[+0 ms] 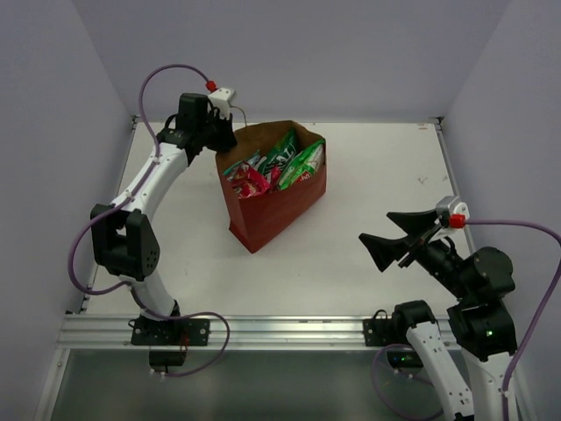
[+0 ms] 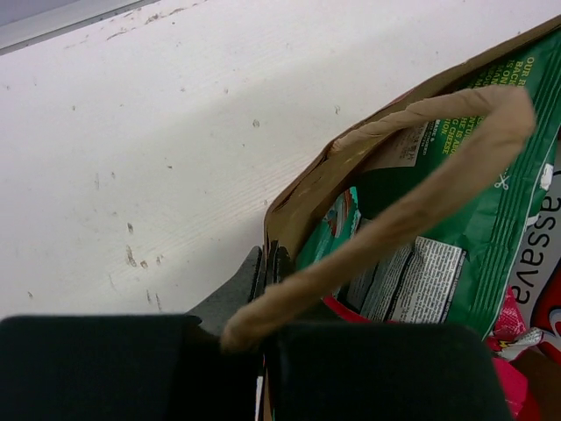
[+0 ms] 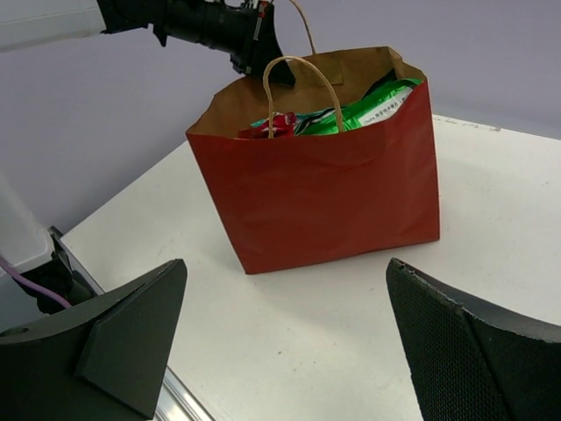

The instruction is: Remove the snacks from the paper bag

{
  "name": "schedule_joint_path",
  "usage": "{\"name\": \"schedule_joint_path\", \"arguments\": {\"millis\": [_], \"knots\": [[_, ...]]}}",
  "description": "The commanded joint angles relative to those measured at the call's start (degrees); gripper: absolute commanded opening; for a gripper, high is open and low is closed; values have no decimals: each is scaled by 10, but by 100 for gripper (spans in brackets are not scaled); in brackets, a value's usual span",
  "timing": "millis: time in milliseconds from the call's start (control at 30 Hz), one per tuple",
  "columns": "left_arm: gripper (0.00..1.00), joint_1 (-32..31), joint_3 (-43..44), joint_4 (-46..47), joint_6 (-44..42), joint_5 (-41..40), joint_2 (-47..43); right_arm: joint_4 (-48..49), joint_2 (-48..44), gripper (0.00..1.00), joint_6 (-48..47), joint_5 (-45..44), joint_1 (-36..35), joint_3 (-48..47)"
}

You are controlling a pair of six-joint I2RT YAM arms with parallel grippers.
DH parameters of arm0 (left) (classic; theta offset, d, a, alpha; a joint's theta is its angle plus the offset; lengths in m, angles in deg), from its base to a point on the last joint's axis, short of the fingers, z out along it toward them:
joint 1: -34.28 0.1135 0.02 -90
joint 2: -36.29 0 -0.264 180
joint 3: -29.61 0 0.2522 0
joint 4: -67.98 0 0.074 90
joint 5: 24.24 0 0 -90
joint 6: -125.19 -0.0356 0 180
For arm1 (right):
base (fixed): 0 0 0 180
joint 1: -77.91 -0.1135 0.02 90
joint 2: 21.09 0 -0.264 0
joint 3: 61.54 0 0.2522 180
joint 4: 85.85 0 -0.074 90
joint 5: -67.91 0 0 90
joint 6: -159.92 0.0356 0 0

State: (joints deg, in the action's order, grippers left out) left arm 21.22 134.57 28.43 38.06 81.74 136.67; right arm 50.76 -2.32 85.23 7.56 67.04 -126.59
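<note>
Inside paper bag (image 3: 333, 193), snacks (image 1: 285, 163) half-hidden; L claw (image 2: 266, 282) clamps rim.

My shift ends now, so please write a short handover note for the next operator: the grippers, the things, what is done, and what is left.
The left gripper is shut on the far rim of the paper bag, beside a handle.
The right gripper is open and empty, above the table, to the right of the bag.
The snacks in view are all inside the standing bag; none lies on the table.
Done: rim gripped. To do: take out every packet.
</note>
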Motion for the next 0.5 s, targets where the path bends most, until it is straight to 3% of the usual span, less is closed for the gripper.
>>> {"name": "schedule_joint_path", "arguments": {"millis": [0, 233, 467], "knots": [[0, 1, 12, 36, -18, 13, -35, 6, 13, 99, -7, 17, 0, -9], [0, 1, 10, 39, -28, 5, -97, 19, 35, 99, -8, 36, 0, -30], [0, -25, 7, 44, -95, -30, -170, 30, 119, 99, 12, 38, 0, -108]]}}
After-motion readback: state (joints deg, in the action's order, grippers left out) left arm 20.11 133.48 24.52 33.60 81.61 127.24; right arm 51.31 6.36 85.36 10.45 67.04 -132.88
